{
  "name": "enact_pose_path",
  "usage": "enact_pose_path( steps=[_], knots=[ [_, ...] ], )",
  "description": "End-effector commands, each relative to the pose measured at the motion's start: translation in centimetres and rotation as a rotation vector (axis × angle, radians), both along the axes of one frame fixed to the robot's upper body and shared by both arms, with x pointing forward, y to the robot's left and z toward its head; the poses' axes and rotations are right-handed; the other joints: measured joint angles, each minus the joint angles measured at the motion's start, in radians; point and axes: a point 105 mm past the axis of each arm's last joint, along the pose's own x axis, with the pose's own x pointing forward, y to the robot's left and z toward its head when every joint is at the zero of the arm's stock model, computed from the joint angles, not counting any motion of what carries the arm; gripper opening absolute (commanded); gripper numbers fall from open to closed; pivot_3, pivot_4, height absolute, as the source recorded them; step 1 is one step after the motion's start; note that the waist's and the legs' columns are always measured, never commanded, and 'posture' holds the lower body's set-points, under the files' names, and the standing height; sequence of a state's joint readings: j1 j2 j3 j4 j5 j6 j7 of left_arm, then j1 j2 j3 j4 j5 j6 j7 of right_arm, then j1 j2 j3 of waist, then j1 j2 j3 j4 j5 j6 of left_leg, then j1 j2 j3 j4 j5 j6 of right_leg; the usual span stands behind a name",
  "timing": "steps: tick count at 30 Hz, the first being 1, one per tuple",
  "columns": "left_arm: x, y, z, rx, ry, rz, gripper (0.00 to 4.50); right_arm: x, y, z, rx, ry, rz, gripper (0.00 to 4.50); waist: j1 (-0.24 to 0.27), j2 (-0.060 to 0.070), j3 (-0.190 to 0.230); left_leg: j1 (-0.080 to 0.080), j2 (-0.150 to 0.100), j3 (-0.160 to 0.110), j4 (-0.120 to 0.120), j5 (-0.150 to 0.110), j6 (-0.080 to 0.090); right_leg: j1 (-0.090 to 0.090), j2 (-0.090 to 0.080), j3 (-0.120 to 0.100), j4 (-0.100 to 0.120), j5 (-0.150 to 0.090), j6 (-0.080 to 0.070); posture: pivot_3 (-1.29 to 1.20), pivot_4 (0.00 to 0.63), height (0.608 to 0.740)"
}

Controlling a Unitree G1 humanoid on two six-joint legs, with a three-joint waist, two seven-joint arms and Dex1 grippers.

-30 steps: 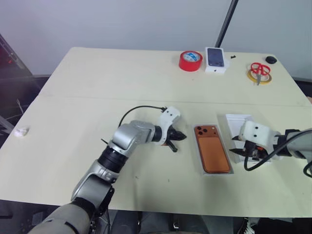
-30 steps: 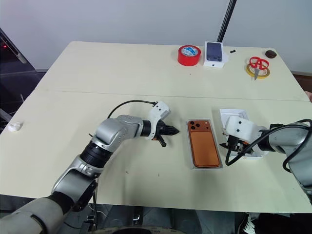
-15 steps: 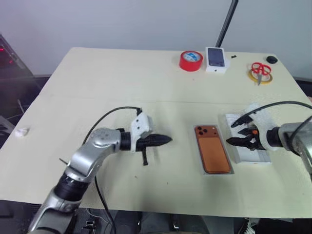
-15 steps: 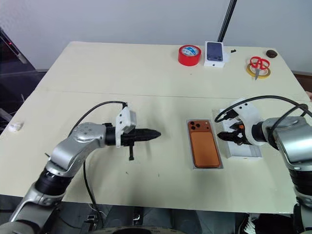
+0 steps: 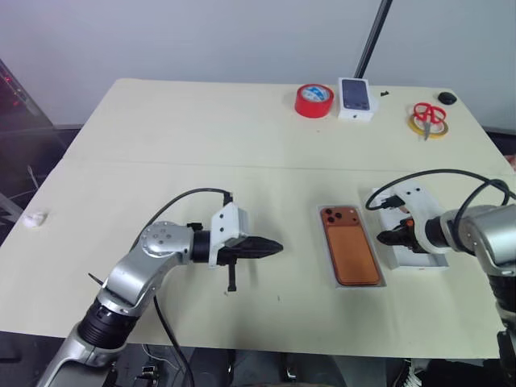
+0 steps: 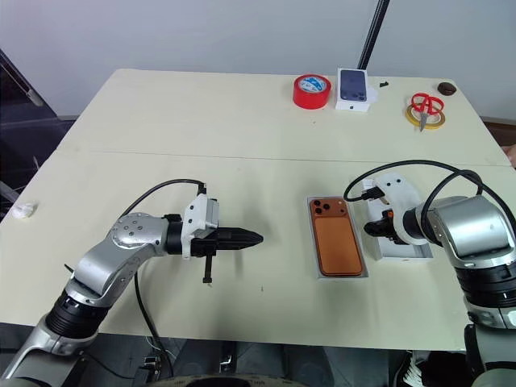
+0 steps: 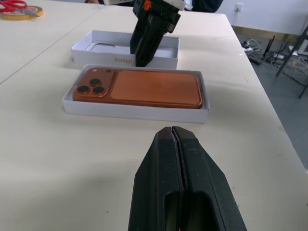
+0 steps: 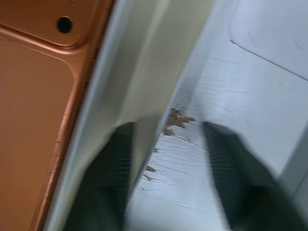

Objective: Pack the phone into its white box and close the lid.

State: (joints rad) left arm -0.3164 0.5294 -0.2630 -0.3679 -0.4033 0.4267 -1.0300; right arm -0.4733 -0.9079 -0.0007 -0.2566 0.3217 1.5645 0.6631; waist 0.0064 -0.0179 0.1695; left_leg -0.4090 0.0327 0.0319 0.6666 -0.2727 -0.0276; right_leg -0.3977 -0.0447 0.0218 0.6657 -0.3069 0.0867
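Your right pincer (image 6: 377,229), lower right of the frame, straddles the left wall of the plain white cardboard lid (image 5: 419,256), fingers apart. Your left pincer (image 5: 274,247) is closed and empty, lower centre. Between them, the copper-orange phone (image 5: 351,250) lies in the shallow white box (image 7: 139,111) on the counter (image 5: 201,145).

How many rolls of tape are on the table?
2: a red roll at the far edge beside the small phone-picture box, and a yellow roll further right, under the red-handled scissors.
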Motion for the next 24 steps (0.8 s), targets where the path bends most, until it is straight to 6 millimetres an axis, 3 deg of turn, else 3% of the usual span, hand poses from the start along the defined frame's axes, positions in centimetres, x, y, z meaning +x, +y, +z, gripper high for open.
enact_pose_path(
  steps=[1,4,10,15,19,24],
  knots=[
    [-0.7,-0.4,0.5,-0.017,-0.029,-0.027,0.0,0.1,0.0,0.8,0.029,-0.033,-0.035,0.04,0.0,0.0,0.0,0.0,0.0,0.0,0.0,0.0,0.0,0.0,0.0,0.0,0.0,0.0,0.0,0.0,0.15,0.725],
    [-0.5,-0.3,0.6,-0.024,-0.025,-0.014,0.0,0.5,-0.2,1.8,0.067,-0.071,-0.068,0.04,-0.001,0.0,0.0,0.0,0.0,0.0,0.0,0.0,0.0,0.0,0.0,0.0,0.0,0.0,0.0,0.0,0.15,0.725],
    [1.9,2.4,0.5,-0.036,-0.03,0.182,0.0,2.5,0.8,7.8,0.264,-0.279,-0.05,0.04,-0.019,0.001,0.001,0.0,0.0,0.0,0.0,0.0,0.0,-0.001,0.0,0.0,0.001,0.0,0.0,0.0,0.15,0.725],
    [4.1,5.0,1.1,-0.086,-0.021,0.347,0.0,2.1,6.3,11.2,0.656,-0.267,0.207,0.04,-0.021,0.001,0.001,0.0,0.002,-0.001,-0.001,0.0,0.0,-0.001,0.0,0.0,0.001,0.0,0.0,0.0,0.15,0.725],
    [4.7,5.6,1.4,-0.091,-0.033,0.379,0.0,-0.4,10.8,11.6,0.887,-0.114,0.394,0.04,-0.021,0.001,0.001,0.0,0.001,0.0,-0.001,0.0,0.0,-0.001,0.0,0.0,0.001,0.0,0.0,0.0,0.15,0.725],
    [4.6,5.0,1.7,-0.095,-0.05,0.356,0.0,-2.3,13.4,9.4,1.011,0.01,0.41,0.04,-0.018,0.0,0.002,-0.003,0.0,-0.001,0.0,0.0,0.001,0.0,0.0,-0.002,-0.001,0.0,0.001,0.0,0.15,0.725]
  ],
)
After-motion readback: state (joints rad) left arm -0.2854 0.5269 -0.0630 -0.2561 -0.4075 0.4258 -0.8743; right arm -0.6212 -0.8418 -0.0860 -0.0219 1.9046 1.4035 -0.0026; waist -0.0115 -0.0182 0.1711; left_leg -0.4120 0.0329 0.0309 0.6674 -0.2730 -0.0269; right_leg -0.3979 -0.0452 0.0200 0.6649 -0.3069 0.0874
